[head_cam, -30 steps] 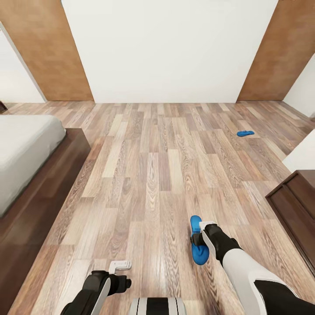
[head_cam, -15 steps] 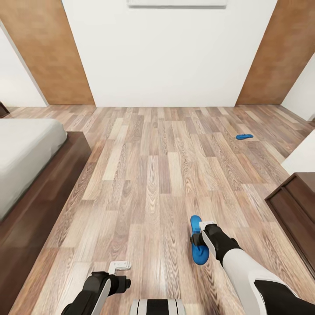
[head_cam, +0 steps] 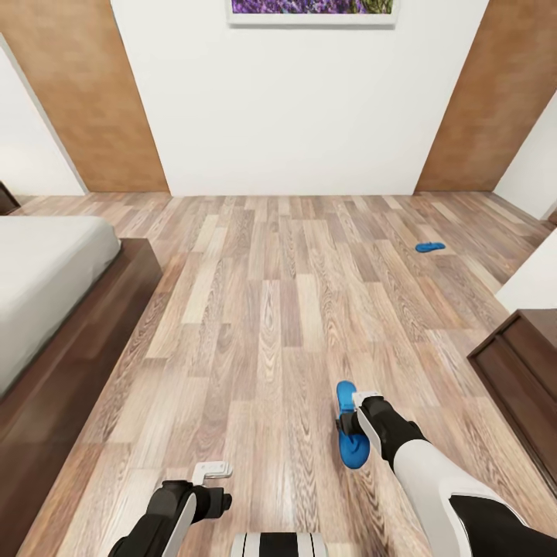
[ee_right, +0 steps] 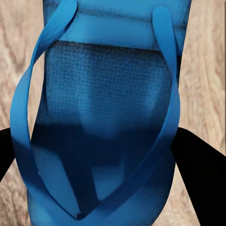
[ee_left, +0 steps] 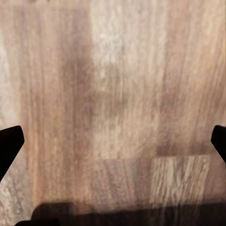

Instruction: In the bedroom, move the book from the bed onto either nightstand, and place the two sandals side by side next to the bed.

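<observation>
My right gripper [head_cam: 356,414] is shut on a blue sandal [head_cam: 354,452] and holds it just above the wooden floor near my base. In the right wrist view the sandal [ee_right: 113,94] and its straps sit between the two black fingers [ee_right: 200,174]. The other blue sandal [head_cam: 430,247] lies on the floor far off at the right. The bed [head_cam: 46,278], with an off-white mattress and dark frame, runs along the left. My left gripper [head_cam: 210,469] hangs open and empty over bare floor [ee_left: 113,94]. The book is out of view.
A dark wooden cabinet [head_cam: 522,371] stands at the right edge, beside a white wall corner. A dark wooden piece [head_cam: 6,197] shows beyond the bed; I cannot tell what it is. A framed picture [head_cam: 312,8] hangs on the far wall. Open floor lies ahead.
The head camera has tilted upward, so the whole scene slid down and the wall picture came into view. Both arms and the held sandal keep their places.
</observation>
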Controlling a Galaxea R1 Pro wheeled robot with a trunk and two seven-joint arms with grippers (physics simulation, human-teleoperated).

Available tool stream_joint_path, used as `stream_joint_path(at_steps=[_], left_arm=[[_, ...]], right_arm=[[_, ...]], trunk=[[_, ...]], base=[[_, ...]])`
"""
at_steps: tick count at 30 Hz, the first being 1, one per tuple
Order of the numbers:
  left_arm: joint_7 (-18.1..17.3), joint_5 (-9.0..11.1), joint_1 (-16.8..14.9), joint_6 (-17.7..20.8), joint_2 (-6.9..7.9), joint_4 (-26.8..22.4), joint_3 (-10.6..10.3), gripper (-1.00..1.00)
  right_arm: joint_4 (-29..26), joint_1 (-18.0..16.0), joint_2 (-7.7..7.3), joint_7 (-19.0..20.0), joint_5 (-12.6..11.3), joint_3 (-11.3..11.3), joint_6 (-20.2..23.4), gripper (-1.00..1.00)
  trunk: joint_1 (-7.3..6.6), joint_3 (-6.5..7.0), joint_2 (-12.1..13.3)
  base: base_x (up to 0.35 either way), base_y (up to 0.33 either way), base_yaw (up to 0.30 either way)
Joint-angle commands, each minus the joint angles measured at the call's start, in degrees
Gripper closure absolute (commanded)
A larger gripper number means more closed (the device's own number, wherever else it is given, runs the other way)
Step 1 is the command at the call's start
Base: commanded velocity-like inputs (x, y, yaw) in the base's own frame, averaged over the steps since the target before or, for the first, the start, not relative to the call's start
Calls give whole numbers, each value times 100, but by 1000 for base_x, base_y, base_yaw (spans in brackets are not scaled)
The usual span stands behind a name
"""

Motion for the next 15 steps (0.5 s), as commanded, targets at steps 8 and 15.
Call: stream_joint_path(at_steps=[8,15], left_arm=[[46,54,-1,24,2,-7,-16,-100],[46,53,-1,24,0,-7,-14,-100]], right_arm=[[-5,-1,7,-3,45,-46,25,100],[2,-1,5,-6,45,-47,25,100]], trunk=[[-1,68,-2],[-1,127,-2]], base=[[0,0,-96],[0,0,-163]])
